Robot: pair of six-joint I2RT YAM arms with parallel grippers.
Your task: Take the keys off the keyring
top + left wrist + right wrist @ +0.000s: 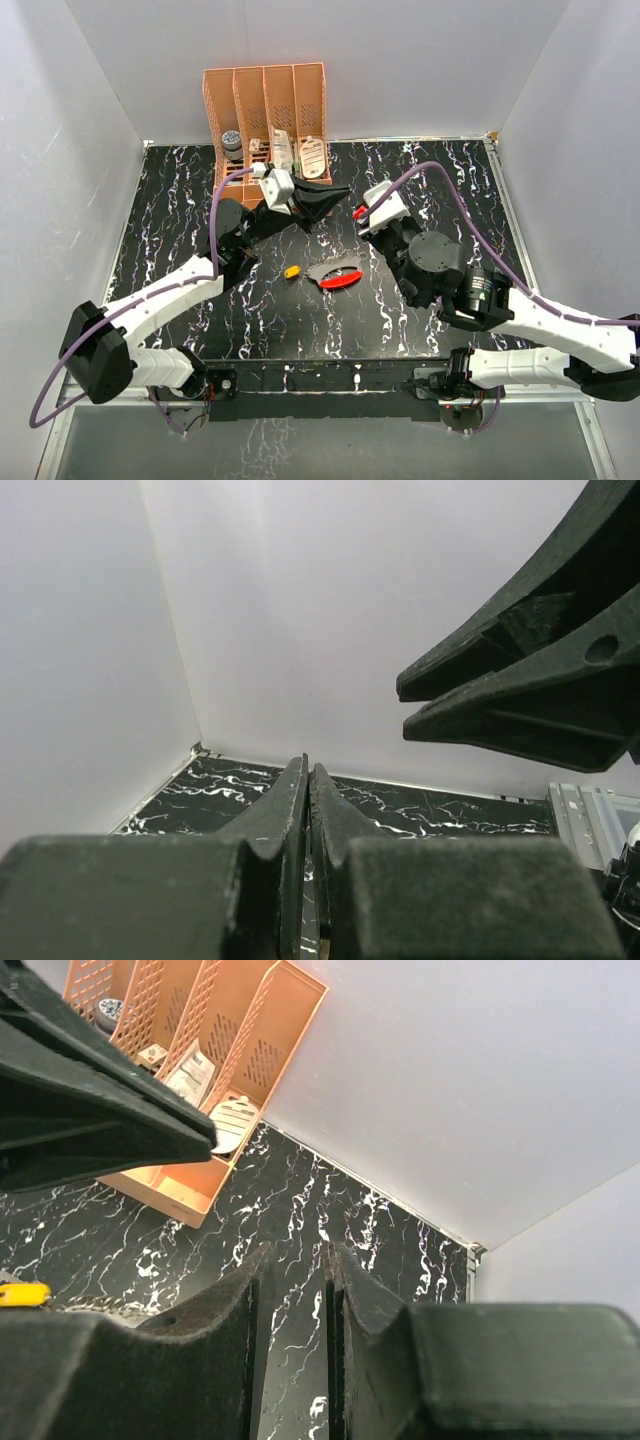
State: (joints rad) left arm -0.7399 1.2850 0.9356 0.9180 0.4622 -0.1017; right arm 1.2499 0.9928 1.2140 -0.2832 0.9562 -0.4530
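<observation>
One tiny yellowish-gold metal key [292,271] lies near the red-and-white oval-tagged keyring [337,275] (probably light, stiff, slippery; pinch its flat sides); left fingers [290,790] pressed together, right fingers [245,1280] slightly parted, both seemingly empty.

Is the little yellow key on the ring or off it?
Off. The key lies by itself, with a gap between it and the keyring.

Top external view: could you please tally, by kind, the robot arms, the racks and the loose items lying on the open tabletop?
Robot arms (left arm, right arm): 2
Orange rack: 1
Yellow key: 1
Keyring with red tag: 1
Total: 5
</observation>
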